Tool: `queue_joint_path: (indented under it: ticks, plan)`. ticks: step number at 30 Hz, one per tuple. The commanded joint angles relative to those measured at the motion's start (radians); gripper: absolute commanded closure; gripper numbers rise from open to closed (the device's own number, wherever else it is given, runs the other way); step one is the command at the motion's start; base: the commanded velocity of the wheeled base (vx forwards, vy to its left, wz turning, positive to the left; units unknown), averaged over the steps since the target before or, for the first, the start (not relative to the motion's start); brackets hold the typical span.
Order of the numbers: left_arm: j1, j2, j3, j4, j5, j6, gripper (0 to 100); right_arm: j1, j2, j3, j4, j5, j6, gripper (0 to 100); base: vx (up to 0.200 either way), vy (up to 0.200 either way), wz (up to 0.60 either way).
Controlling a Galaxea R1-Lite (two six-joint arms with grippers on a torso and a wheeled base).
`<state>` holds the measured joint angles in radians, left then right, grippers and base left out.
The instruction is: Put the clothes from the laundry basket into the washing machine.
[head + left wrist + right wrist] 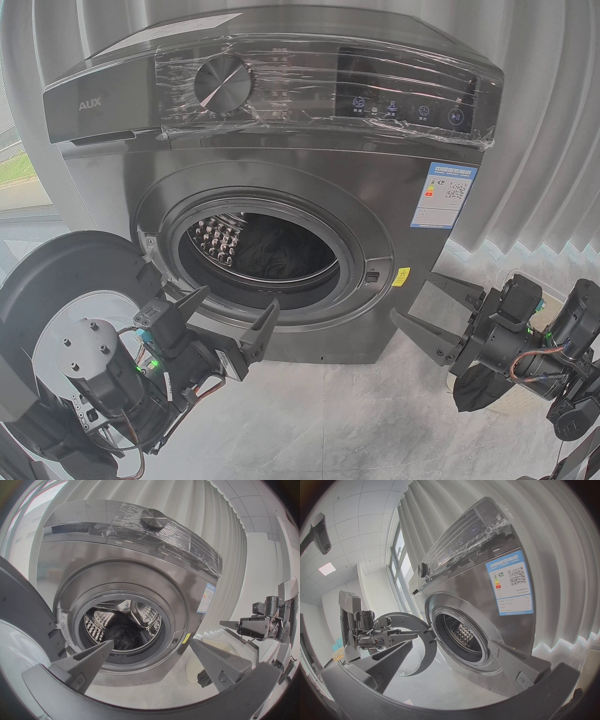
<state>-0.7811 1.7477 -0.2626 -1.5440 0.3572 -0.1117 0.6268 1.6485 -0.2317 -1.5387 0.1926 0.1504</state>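
The grey washing machine (262, 206) stands in front of me with its round door (56, 275) swung open to the left. A dark garment (275, 253) lies inside the drum (123, 637). My left gripper (236, 301) hangs open and empty just below and in front of the drum opening. My right gripper (412, 295) is open and empty at the machine's lower right corner. Under the right arm another dark garment (478, 387) lies in the white laundry basket (193, 667), partly hidden by the arm. The right wrist view looks at the drum opening (462, 634) from the side.
A pleated light curtain (550, 156) hangs behind and to the right of the machine. The open door stands close beside the left arm. Pale tiled floor (325, 419) stretches in front of the machine between the two arms.
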Motion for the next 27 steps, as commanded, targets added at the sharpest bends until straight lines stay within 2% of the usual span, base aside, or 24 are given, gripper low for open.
queue_joint_path:
  ticks: [1,4,10,13,16,18,19,21,23,25,26,27]
  plan:
    - [-0.003,0.007,0.002,-0.001,0.000,-0.006,0,0.001,0.002,0.000,0.000,0.001,0.000,0,0.000,0.000,0.00]
    - [-0.003,0.009,0.002,-0.001,0.002,0.000,0,0.001,0.002,0.000,-0.001,0.001,0.000,0,0.000,0.000,0.00]
    - [-0.037,0.013,0.013,-0.001,0.008,0.004,0,-0.001,0.002,0.043,-0.006,0.001,-0.006,0,-0.200,-0.200,0.00]
    - [-0.050,0.003,0.037,-0.002,0.014,0.007,0,-0.002,-0.004,0.061,-0.008,-0.001,-0.012,0,0.000,-0.200,0.00]
    - [-0.066,-0.053,0.097,-0.001,0.062,0.037,0,-0.015,-0.052,0.094,-0.006,-0.005,-0.069,0,0.000,0.000,0.00]
    - [-0.069,-0.102,0.148,-0.001,0.085,0.058,0,-0.033,-0.130,0.146,0.000,-0.005,-0.077,0,0.000,0.000,0.00]
    - [-0.067,-0.132,0.167,-0.001,0.089,0.058,0,-0.050,-0.176,0.180,0.000,-0.005,-0.077,0,0.000,0.000,0.00]
    - [-0.060,-0.191,0.215,-0.001,0.089,0.055,0,-0.111,-0.257,0.232,0.014,-0.004,-0.084,0,0.000,0.000,0.00]
    - [-0.058,-0.229,0.261,-0.001,0.089,0.049,0,-0.168,-0.334,0.232,0.043,-0.004,-0.092,0,0.000,0.000,0.00]
    - [-0.058,-0.275,0.263,0.022,0.112,0.035,0,-0.211,-0.449,0.232,0.094,-0.002,-0.111,0,0.000,0.000,0.00]
    - [-0.060,-0.312,0.263,0.042,0.141,0.023,0,-0.223,-0.536,0.232,0.157,-0.002,-0.129,0,0.000,0.000,0.00]
    - [-0.061,-0.327,0.263,0.055,0.149,0.023,0,-0.226,-0.576,0.232,0.196,-0.004,-0.144,0,0.000,0.000,0.00]
